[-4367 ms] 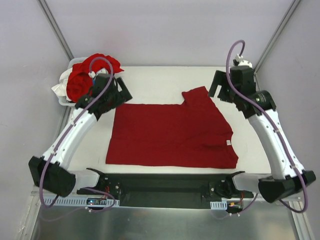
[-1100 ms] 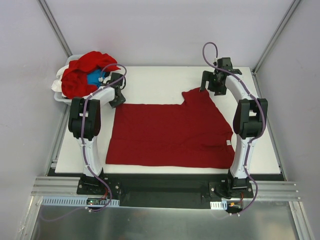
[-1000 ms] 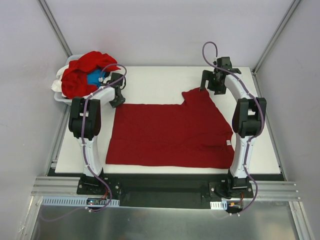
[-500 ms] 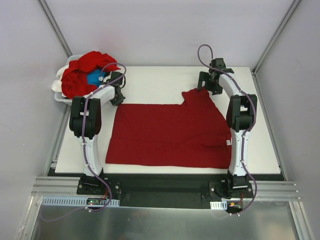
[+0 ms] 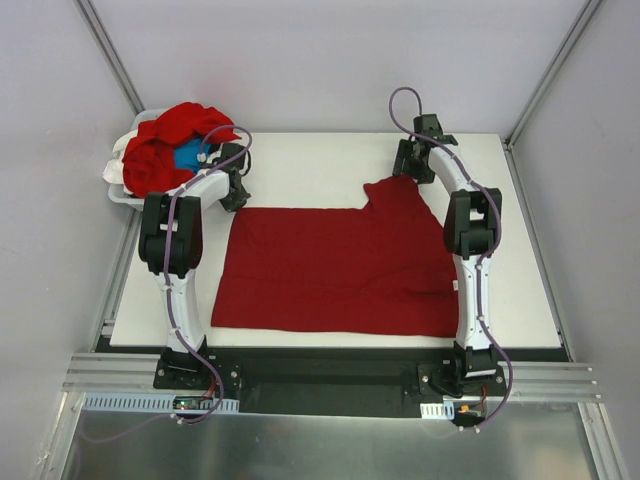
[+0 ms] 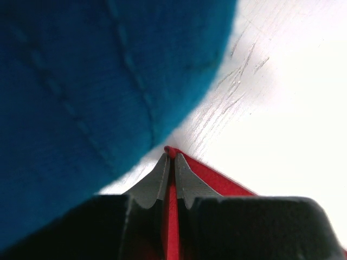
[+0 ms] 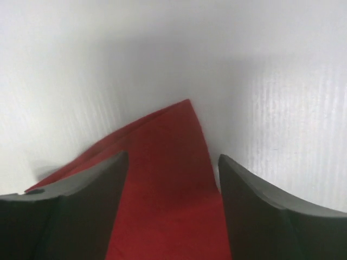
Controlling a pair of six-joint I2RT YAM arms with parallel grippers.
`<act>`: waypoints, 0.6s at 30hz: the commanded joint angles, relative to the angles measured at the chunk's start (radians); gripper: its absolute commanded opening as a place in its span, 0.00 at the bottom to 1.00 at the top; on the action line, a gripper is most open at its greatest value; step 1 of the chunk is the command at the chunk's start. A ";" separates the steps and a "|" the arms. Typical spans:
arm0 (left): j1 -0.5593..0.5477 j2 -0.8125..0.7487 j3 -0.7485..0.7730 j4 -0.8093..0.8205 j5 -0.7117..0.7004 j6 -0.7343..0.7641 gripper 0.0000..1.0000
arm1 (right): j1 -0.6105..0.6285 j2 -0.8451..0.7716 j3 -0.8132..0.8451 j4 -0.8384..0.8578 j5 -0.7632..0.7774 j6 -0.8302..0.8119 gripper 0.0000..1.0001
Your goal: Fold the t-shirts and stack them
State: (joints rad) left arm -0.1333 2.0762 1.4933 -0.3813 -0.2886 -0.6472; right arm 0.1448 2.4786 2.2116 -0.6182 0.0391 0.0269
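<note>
One white neck label [image 5: 457, 286] on the spread red t-shirt [image 5: 340, 265], unreadable.

Bright, even overhead light; the table [image 6: 293, 81] glares white, the blue t-shirt [image 6: 81, 97] blurs close-up.

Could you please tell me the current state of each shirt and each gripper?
spread red t-shirt: lying flat, not yet stacked.
heaped t-shirts: crumpled in the bin, unfolded.
left gripper: shut on the spread shirt's corner.
right gripper: open, straddling its sleeve tip.

Flat red t-shirt [image 5: 340, 265]; crumpled shirt pile [image 5: 160, 140]
</note>
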 commanded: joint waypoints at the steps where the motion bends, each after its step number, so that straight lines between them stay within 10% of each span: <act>1: 0.026 0.016 0.015 -0.025 0.020 -0.002 0.00 | 0.019 0.022 0.039 -0.012 0.050 0.034 0.65; 9: 0.031 0.022 0.018 -0.022 0.037 0.004 0.00 | 0.021 0.091 0.169 -0.104 0.081 0.061 0.54; 18: 0.032 0.024 0.022 -0.022 0.054 0.018 0.00 | 0.010 0.082 0.145 -0.085 0.035 0.064 0.01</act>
State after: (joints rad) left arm -0.1223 2.0766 1.4952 -0.3817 -0.2565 -0.6445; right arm 0.1532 2.5599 2.3360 -0.6933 0.1062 0.0769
